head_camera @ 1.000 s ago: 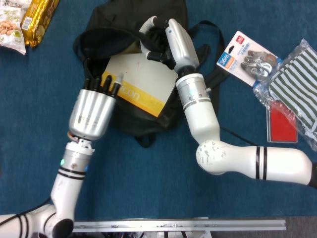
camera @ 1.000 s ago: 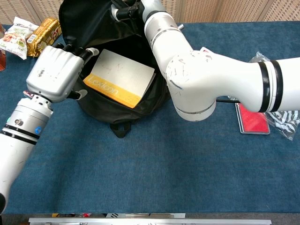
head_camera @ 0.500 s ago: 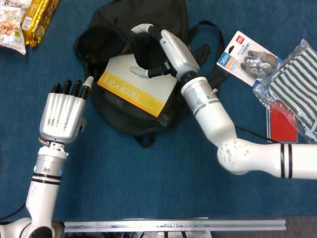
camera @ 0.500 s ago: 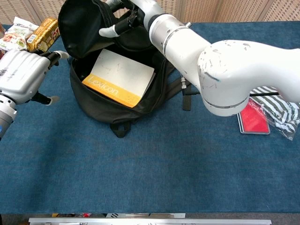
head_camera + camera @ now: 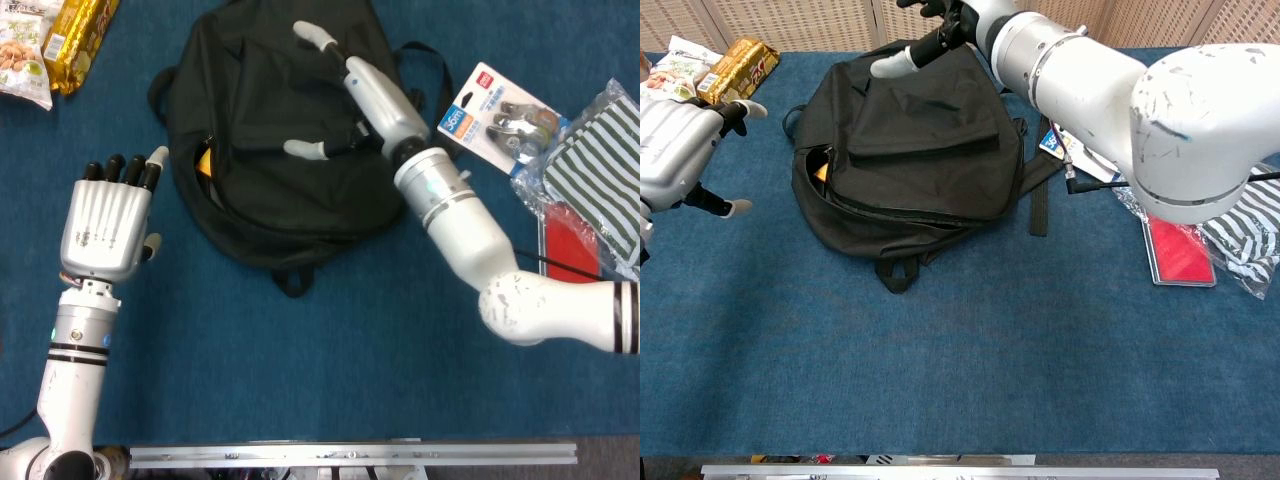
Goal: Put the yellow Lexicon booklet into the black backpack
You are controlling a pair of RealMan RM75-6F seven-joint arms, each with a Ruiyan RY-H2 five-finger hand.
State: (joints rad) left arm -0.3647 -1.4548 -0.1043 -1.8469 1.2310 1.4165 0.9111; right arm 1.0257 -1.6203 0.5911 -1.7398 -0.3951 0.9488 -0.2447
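Lexicon booklet basically inside black backpack, only yellow sliver peeking out. Left hand spread, empty; right hand spread over flap. Zip left maybe.

Black backpack, yellow booklet sliver

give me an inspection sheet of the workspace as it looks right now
surface: blue carpeted table, metal rail along its near edge.
job's things: black backpack lies flat with its flap down; only a sliver of the yellow Lexicon booklet shows at the opening on its left side.
clutter: snack packets at far left; carded hardware pack, striped pouch and red card at right.
hands: left hand open, off the backpack to its left; right hand over the backpack top, fingers spread, holding nothing seen.
cables: thin black cable by the right arm.
surroundings: slatted panels behind the table.
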